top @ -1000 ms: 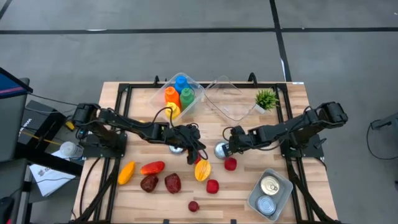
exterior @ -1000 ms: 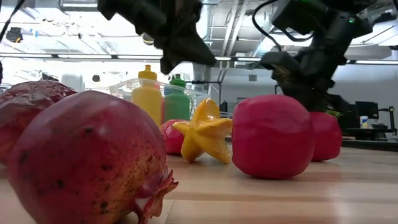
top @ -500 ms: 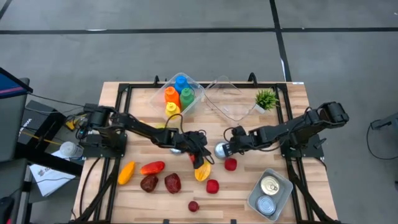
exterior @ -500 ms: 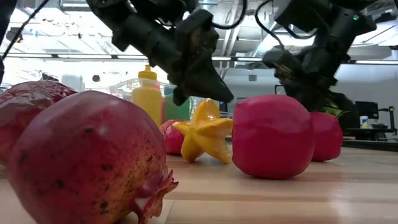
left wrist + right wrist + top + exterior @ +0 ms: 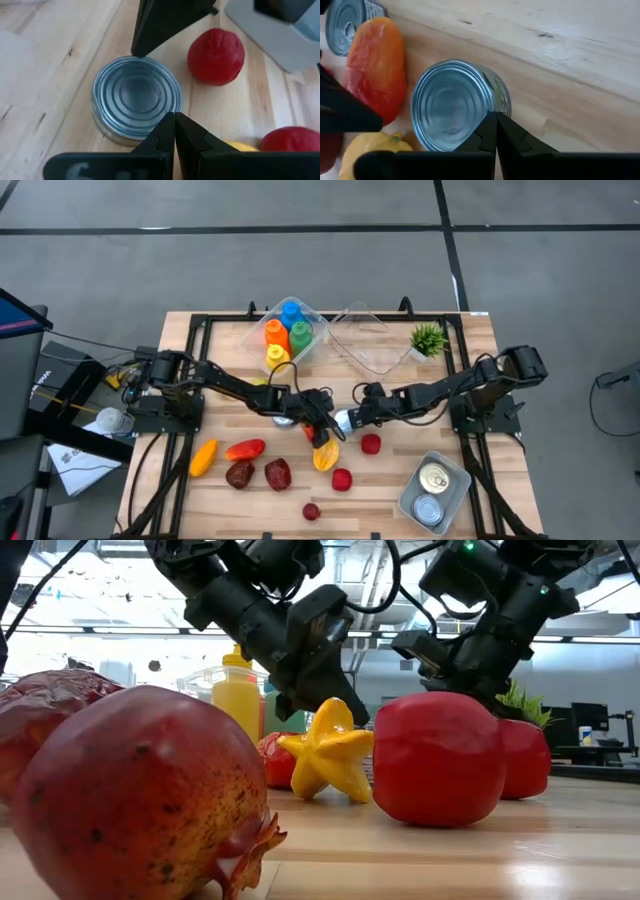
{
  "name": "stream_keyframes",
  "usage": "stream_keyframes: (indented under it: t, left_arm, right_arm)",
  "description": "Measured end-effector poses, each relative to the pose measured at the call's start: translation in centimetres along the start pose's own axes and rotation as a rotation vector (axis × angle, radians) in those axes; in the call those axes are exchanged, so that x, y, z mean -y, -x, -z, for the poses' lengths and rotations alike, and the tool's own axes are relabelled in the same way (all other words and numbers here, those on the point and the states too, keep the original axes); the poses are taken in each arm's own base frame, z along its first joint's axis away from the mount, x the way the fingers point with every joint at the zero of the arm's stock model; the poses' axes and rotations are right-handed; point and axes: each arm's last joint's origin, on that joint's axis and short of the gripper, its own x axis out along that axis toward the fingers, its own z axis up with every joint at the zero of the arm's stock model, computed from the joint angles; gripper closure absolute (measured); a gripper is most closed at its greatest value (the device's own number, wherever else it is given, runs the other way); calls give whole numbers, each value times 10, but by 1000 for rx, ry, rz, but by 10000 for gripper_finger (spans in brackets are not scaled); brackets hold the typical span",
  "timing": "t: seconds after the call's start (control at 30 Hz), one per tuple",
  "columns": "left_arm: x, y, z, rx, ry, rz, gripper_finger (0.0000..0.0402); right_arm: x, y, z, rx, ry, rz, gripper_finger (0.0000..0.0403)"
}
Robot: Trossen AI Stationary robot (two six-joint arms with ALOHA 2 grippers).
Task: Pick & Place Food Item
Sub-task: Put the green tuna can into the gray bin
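Observation:
A silver can (image 5: 343,421) stands upright on the table's middle, between my two grippers. It also shows in the left wrist view (image 5: 137,97) and the right wrist view (image 5: 452,105). My left gripper (image 5: 325,432) is shut at the can's left side, above a yellow starfruit (image 5: 325,454). My right gripper (image 5: 353,420) is shut at the can's right side. A red fruit (image 5: 371,443) lies just near of the can. My left gripper's shut fingertips (image 5: 167,131) stand at the can's rim (image 5: 150,134), slanting down from the table's left; I cannot tell whether they touch it. My right gripper's shut fingertips (image 5: 487,132) meet the can's rim and side (image 5: 492,102), coming steeply down from the table's right. The can stands upright on the table.
A second can (image 5: 285,418) and a red-orange pepper (image 5: 375,65) lie by the left arm. Pomegranates (image 5: 260,474) and more fruit lie toward the near edge. A bin of bottles (image 5: 290,330), a clear empty bin (image 5: 365,345) and a plant (image 5: 428,338) stand far. A grey tub (image 5: 435,490) holds cans.
My left gripper has come down and a little toward the table's right and near edge, close over the starfruit. My right gripper has gone toward the table's left, and the can has slid a little left with it, staying upright.

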Motion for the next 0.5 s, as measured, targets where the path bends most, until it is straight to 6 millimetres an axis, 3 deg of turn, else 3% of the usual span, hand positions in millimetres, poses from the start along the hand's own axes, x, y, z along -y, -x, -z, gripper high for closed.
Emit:
stream_keyframes:
  t: [0.5]
  left_arm:
    - [-6,-10,9,-9,-36,-96,401]
  right_arm:
    - [-3,2,4,-13,5,-36,403]
